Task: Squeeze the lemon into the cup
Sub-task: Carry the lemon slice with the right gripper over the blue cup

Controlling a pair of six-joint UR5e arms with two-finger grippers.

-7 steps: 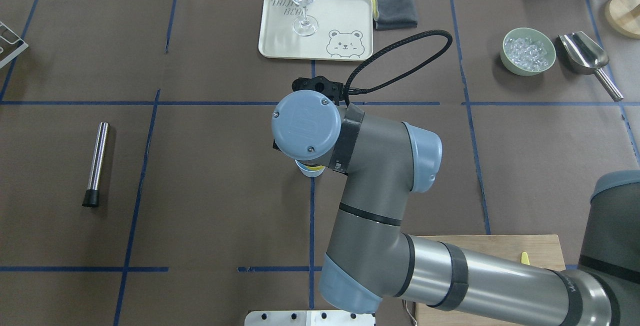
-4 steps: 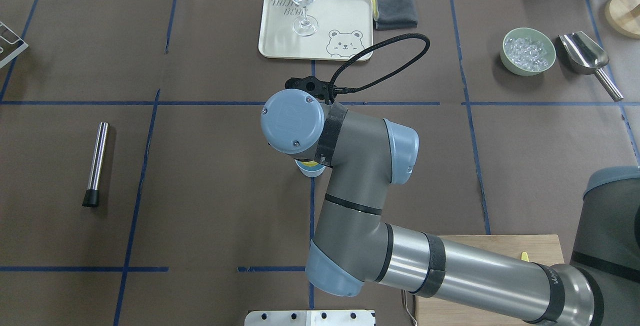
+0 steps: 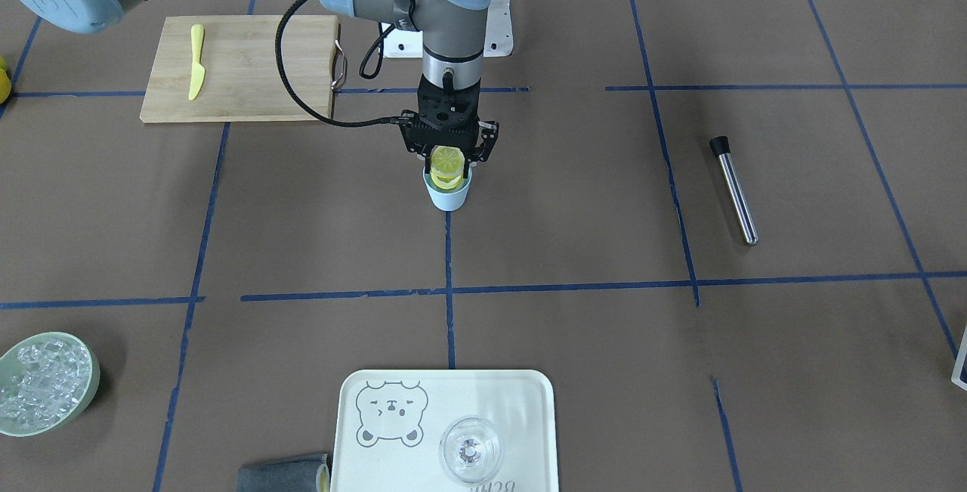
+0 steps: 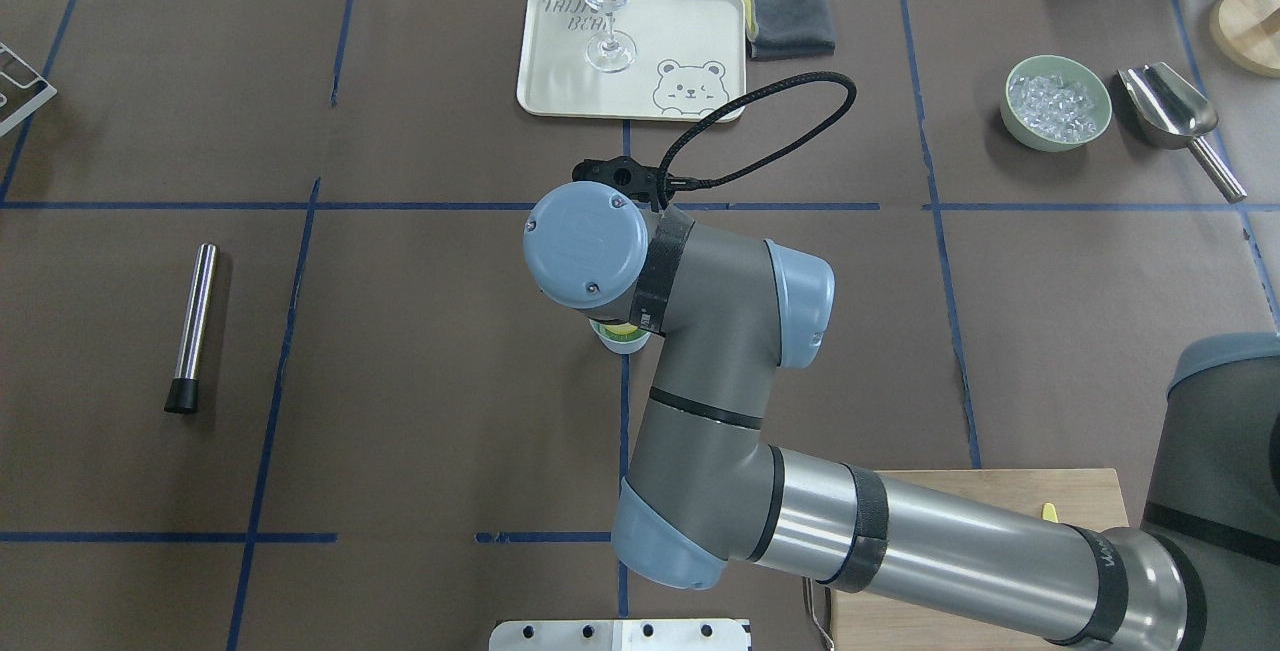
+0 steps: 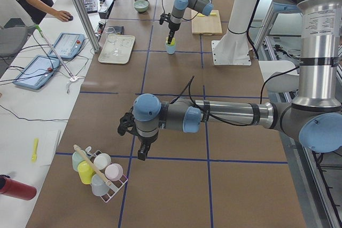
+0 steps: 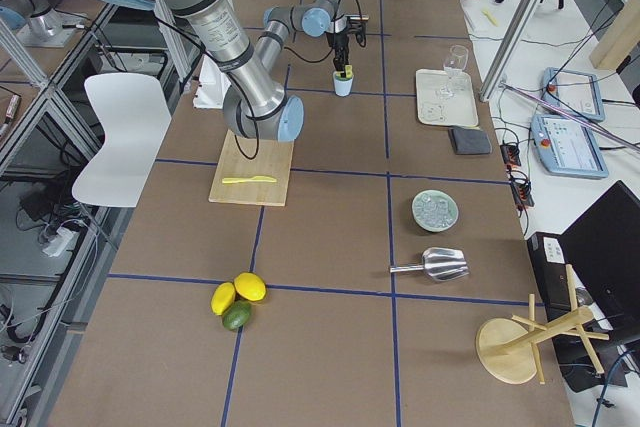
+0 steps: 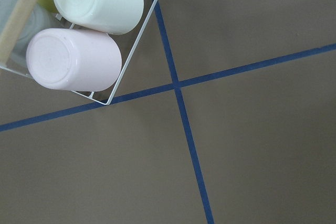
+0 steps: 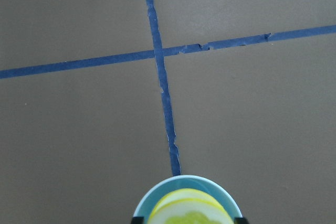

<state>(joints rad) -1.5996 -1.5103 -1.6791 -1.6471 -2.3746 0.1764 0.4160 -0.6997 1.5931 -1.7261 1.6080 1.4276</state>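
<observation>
Clamping the lemon half (image 3: 446, 160) between its fingers, the right gripper (image 3: 449, 167) points straight down over the counter (image 3: 604, 212), with the pale cut face turned sideways. The light blue cup (image 3: 448, 196) stands directly beneath the gripper, and the lemon's lower edge dips into its mouth. The left gripper (image 5: 141, 152) hovers well apart, beside a wire rack of cups (image 5: 99, 177); its opening cannot be told.

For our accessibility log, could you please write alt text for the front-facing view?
The right gripper clamps a lemon half, cut face toward camera, at the mouth of a light blue cup; a yellow knife lies on a cutting board.
</observation>
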